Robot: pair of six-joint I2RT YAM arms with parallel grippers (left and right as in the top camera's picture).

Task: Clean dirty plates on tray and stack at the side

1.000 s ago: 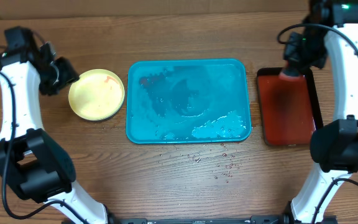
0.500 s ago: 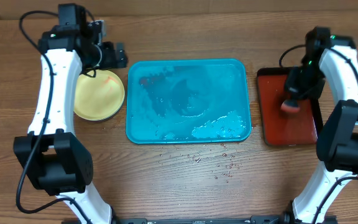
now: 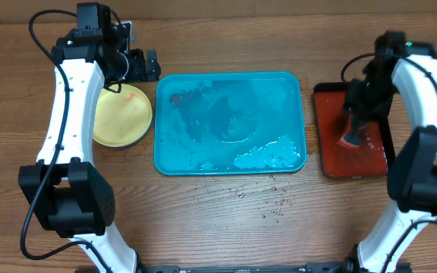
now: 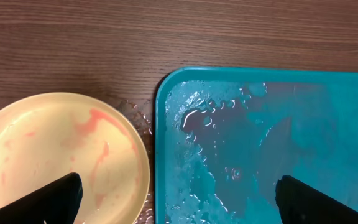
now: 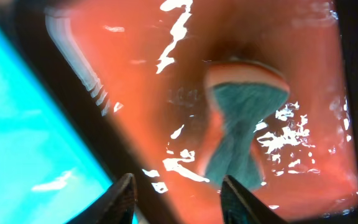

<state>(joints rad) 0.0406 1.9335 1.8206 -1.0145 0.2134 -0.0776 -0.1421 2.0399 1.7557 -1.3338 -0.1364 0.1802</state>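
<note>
Left gripper point(image 4: 176, 194) jaws wide apart above plate and tray edge; right gripper point(image 5: 178, 186) jaws apart too
Yellow plate point(image 4: 55, 155), faint red smears, on table point(image 4: 73, 37) just beside wet turquoise tray point(image 4: 260, 124); scrubber point(image 5: 244, 118) lies in red tray point(image 5: 148, 106)

The desk point(image 3: 226, 227) is brown wood, its grain running side to side, with darker streaks threading through the lighter bands. Along its far edge lies a paler tan strip point(image 3: 226, 6) (whether wall or board cannot be told). A scatter of small droplets point(image 3: 268, 199) wets the wood toward the near side. Light falls evenly from above, leaving soft shadows and a faint sheen.
</note>
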